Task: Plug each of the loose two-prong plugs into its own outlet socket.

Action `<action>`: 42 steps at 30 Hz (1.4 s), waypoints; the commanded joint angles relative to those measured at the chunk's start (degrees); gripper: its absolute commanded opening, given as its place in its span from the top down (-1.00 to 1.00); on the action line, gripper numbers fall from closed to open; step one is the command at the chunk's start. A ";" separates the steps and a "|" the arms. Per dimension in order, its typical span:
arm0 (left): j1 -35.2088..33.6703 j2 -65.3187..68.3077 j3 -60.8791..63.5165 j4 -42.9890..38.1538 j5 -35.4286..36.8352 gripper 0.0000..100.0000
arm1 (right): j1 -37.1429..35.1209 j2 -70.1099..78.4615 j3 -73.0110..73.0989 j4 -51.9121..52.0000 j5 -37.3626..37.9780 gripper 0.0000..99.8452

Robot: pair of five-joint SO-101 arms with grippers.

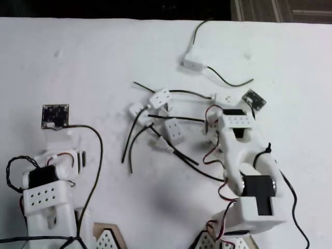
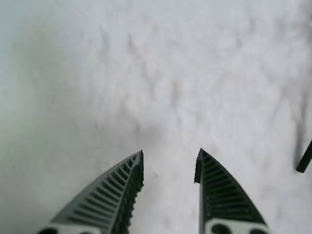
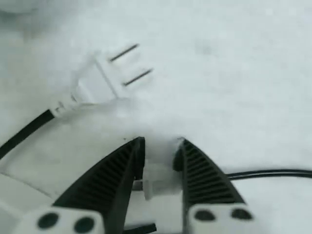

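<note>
My right gripper is shut on a small white plug, whose black cord trails off sideways. Just beyond its tips lies a loose white two-prong plug, flat on the table with its prongs bare and its own black cord. In the high view this gripper sits right of centre. Several white outlet blocks lie among black cords in the middle and back. My left gripper stands open over bare white table, nothing between its fingers.
The left arm rests at the front left, with a black cable looping beside it. A black cord end shows at the edge of the left wrist view. The table's far edge meets a dark floor.
</note>
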 commanded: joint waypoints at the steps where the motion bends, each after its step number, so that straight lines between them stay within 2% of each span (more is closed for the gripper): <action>1: -0.22 -1.19 0.18 -0.97 -2.55 0.63 | -0.31 0.57 -2.73 0.04 0.09 0.95; 10: -0.04 -1.19 0.35 -0.97 -2.73 0.63 | -0.04 -2.33 -3.69 0.40 8.88 0.97; 18: -0.04 -1.19 0.35 -0.97 -2.73 0.63 | -0.40 -17.98 -3.96 7.08 24.88 0.96; 21: -0.04 -1.19 0.35 -0.97 -2.73 0.63 | -0.48 -22.81 -3.69 9.89 33.93 0.96; 24: -0.04 -1.19 0.35 -0.97 -2.73 0.63 | -0.48 -24.22 -3.60 12.26 42.46 0.96; 28: -0.04 -1.19 0.35 -0.97 -2.73 0.63 | -0.48 -21.85 -3.52 14.99 47.47 0.95; 35: -0.04 -1.19 0.35 -0.97 -2.73 0.63 | -0.66 -15.34 -5.10 15.25 56.62 0.51; 42: -0.31 -1.19 0.44 -1.76 -2.73 0.63 | -1.01 -7.69 -15.56 15.25 73.49 0.51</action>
